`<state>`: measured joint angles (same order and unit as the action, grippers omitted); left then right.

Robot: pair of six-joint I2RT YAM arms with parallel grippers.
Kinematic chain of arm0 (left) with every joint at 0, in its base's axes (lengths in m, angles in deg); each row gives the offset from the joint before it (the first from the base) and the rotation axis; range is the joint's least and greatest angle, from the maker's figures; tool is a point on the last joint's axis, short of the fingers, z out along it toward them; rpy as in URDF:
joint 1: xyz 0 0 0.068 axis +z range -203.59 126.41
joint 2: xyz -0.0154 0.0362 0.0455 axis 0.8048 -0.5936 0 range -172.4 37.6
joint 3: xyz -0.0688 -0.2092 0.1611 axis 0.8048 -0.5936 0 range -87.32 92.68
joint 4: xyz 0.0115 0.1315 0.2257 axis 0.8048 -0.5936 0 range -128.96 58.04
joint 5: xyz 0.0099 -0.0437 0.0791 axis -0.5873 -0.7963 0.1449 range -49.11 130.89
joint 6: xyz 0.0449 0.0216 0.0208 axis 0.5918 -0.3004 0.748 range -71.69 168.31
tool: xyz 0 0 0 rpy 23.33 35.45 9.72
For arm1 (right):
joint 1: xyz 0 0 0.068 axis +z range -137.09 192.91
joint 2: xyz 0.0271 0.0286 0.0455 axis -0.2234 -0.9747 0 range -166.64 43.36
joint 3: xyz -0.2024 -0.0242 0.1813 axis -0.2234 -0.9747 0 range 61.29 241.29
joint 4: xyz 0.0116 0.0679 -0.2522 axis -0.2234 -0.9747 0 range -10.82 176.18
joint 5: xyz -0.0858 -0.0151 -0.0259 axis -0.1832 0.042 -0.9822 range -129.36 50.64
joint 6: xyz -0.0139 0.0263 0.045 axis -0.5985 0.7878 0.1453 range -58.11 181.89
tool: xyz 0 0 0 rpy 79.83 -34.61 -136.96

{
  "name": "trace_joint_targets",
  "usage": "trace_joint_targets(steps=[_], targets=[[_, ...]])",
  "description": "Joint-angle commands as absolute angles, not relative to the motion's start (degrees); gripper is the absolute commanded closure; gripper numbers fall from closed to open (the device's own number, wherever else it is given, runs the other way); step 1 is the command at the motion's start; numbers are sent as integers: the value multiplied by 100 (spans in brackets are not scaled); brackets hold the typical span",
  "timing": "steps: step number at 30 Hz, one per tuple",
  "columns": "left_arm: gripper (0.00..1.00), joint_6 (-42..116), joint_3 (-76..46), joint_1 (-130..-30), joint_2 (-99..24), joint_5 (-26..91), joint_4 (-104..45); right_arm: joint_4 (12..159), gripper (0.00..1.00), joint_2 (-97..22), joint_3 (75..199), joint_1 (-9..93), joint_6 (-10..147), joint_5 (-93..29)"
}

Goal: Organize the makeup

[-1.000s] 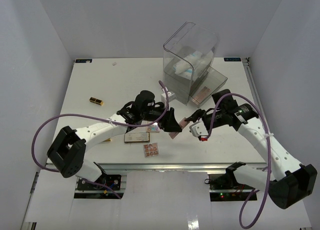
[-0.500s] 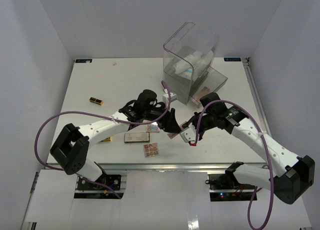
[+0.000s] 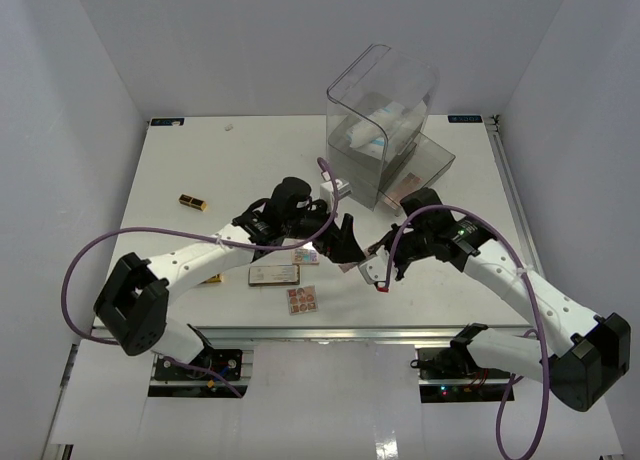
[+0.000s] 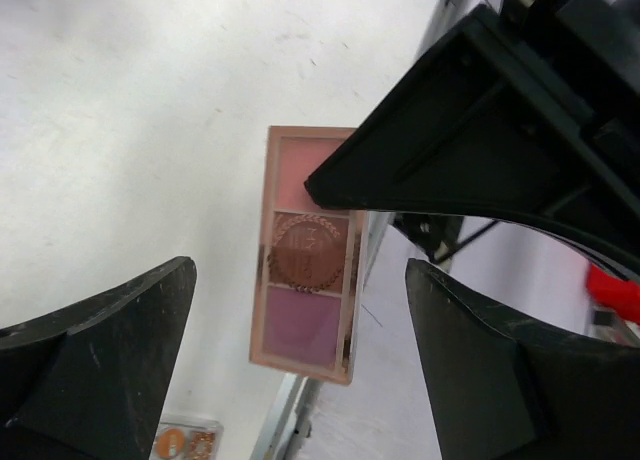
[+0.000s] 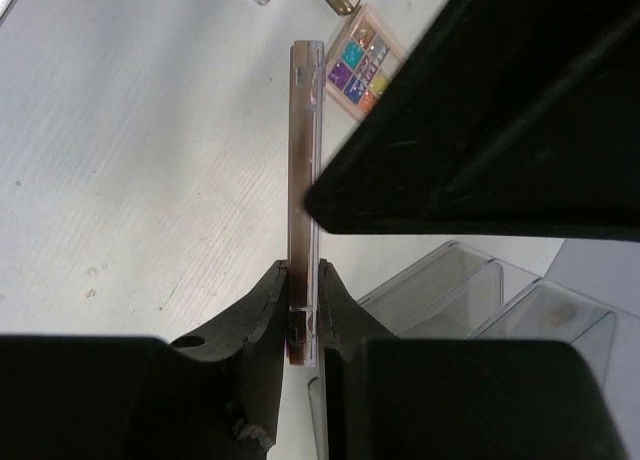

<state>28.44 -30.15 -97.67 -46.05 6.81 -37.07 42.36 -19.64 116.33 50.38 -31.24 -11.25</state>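
Observation:
A pink-and-brown eyeshadow palette [image 4: 305, 270] hangs above the table, held edge-on [image 5: 304, 180] by my right gripper [image 5: 304, 280], which is shut on its lower end. My left gripper [image 4: 300, 270] stands open around it, both fingers [image 4: 110, 370] well apart from the palette. In the top view the two grippers meet near the table's front middle, left gripper [image 3: 345, 242] beside right gripper [image 3: 376, 260]. More makeup lies on the table: a grey compact [image 3: 273, 275], a small palette [image 3: 302, 299], a colourful palette [image 3: 306, 256] and a black-gold tube [image 3: 193, 201].
A tall clear plastic drawer box [image 3: 385, 120] stands at the back right with white-and-blue packets inside and a drawer [image 3: 428, 165] pulled out. The table's front edge [image 3: 330, 328] runs just below the grippers.
My right gripper moved in from the right and shut on the palette. My left gripper, which held the palette before, has opened wide and let it go.

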Motion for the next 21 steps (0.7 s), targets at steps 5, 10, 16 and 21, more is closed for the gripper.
trace_joint_targets(steps=[5,10,16,21], targets=[[2,3481,-2737,-9371,-2923,2616,-3989,4549,92,-1432,11181,4652,-2639,-1463],[2,3839,-3338,-9279,-2086,3434,-4056,4835,92,-1239,11087,3692,-2468,-1491],[2,4076,-4418,-9270,-1633,4406,-4113,5010,92,-1686,11987,2280,-2687,-1550],[2,4145,-4395,-9266,-1518,4529,-4192,5706,92,-2262,12395,1977,-2399,-1931]])
